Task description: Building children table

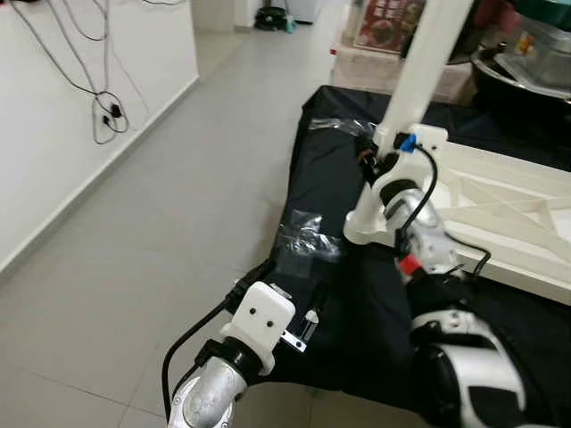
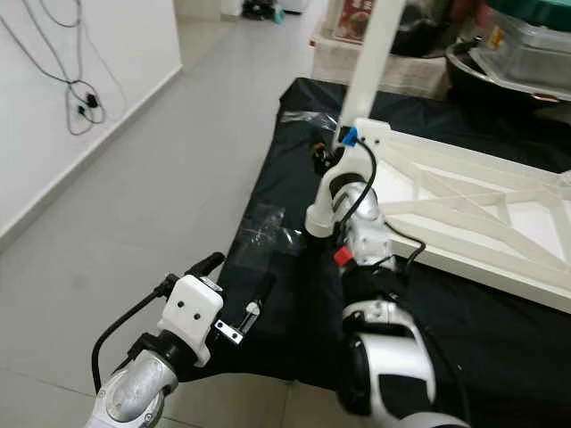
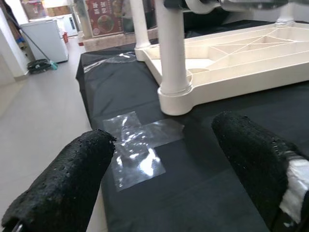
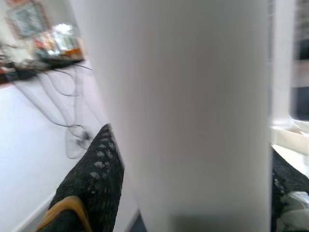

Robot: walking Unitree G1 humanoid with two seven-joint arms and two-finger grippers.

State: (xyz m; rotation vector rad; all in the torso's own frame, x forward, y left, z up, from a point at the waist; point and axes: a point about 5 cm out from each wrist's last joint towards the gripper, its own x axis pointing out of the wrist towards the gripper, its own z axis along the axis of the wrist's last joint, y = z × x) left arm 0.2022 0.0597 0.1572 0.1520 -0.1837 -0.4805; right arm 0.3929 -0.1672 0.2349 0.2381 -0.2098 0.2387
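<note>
A white children's table top (image 1: 500, 214) lies upside down on a black cloth (image 1: 357, 303) over a raised table. A white table leg (image 1: 426, 62) stands upright in the near-left corner socket (image 3: 176, 99). My right gripper (image 2: 328, 159) is shut on this leg just above the socket. In the right wrist view the leg (image 4: 183, 111) is pressed between the black fingers (image 4: 91, 179). My left gripper (image 3: 164, 145) is open and holds nothing. It hovers low over the cloth's front left part, short of the socket, with crumpled clear plastic film (image 3: 137, 145) between it and the socket.
Grey tiled floor (image 1: 178, 205) stretches to the left up to a white wall with dangling cables (image 1: 103, 98). Boxes (image 1: 393, 27) and a dark pot (image 1: 522, 67) stand behind the cloth. More clear film (image 1: 335, 125) lies at the cloth's far corner.
</note>
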